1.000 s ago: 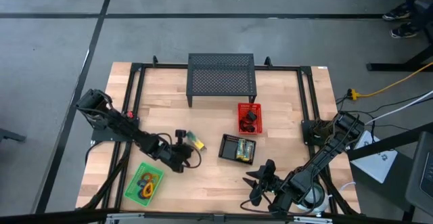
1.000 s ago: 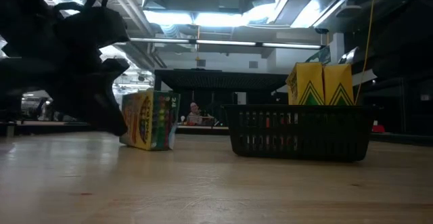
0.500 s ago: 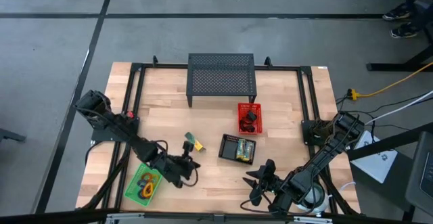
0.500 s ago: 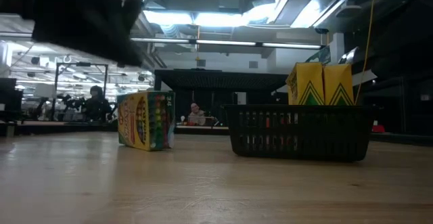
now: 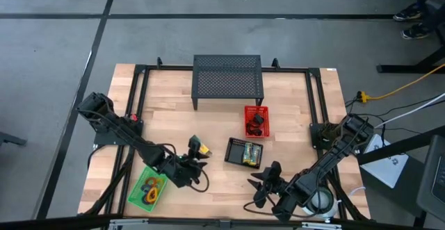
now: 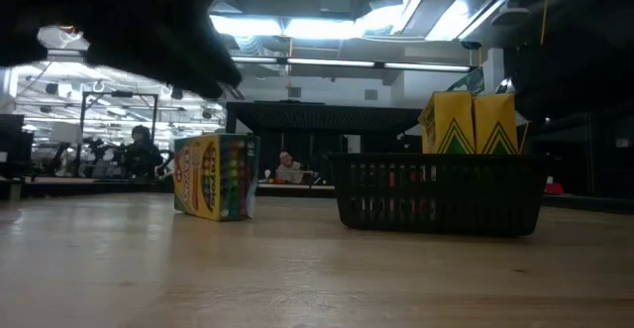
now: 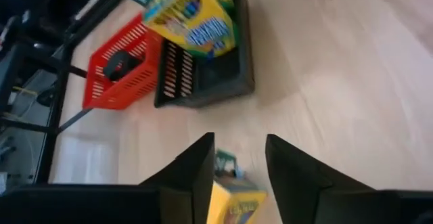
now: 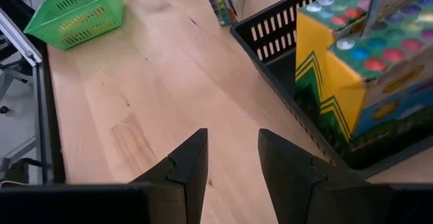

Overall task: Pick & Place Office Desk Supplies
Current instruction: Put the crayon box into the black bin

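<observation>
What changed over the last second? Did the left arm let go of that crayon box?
No, it wasn't holding it. The left gripper drew back from the crayon box toward the green basket, then opened; the box stands free on the table, slightly shifted. The right gripper barely moved. The black basket, red basket and mesh stand stayed put.

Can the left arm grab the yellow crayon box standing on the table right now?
Probably yes. The left gripper hangs open close to the crayon box, which stands alone on bare wood, with nothing between them.
</observation>
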`<action>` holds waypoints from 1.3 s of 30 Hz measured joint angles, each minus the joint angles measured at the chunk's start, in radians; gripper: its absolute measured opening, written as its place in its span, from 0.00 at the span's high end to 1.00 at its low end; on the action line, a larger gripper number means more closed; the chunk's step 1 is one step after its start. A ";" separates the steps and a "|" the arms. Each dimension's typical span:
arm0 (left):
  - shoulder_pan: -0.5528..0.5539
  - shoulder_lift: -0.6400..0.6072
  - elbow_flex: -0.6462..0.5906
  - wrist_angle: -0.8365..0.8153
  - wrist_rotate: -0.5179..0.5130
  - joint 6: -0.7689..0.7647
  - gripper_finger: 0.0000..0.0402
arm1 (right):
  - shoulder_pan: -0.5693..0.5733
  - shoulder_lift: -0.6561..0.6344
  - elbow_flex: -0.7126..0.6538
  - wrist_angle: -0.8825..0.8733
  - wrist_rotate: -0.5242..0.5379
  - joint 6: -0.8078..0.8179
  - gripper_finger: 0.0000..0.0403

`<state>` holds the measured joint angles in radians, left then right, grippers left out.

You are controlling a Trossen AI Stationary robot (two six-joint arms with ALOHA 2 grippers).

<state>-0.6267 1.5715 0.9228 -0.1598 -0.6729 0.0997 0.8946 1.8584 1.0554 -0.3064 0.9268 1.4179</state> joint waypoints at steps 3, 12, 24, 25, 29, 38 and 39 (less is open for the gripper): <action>0.015 -0.001 -0.002 -0.030 0.029 0.036 0.64 | -0.008 0.000 0.000 0.000 -0.001 -0.021 0.67; 0.143 -0.006 0.001 -0.033 0.187 0.148 0.63 | -0.032 0.000 0.000 0.008 -0.004 -0.024 0.67; 0.258 -0.006 0.075 -0.151 0.399 0.185 0.70 | -0.041 0.000 0.000 0.008 -0.019 -0.027 0.67; 0.263 -0.006 0.079 -0.159 0.406 0.187 0.70 | -0.041 0.000 0.000 0.008 -0.019 -0.027 0.67; 0.274 -0.006 0.083 -0.176 0.440 0.187 0.71 | -0.043 0.000 0.000 0.008 -0.019 -0.027 0.67; 0.282 0.032 0.084 -0.165 0.440 0.181 0.71 | -0.050 0.000 0.000 0.008 -0.019 -0.037 0.67; 0.282 0.040 0.084 -0.165 0.440 0.181 0.71 | -0.053 0.000 0.000 0.008 -0.019 -0.039 0.67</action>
<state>-0.3443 1.6113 1.0065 -0.3245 -0.2329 0.2810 0.8418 1.8584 1.0554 -0.2985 0.9077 1.3792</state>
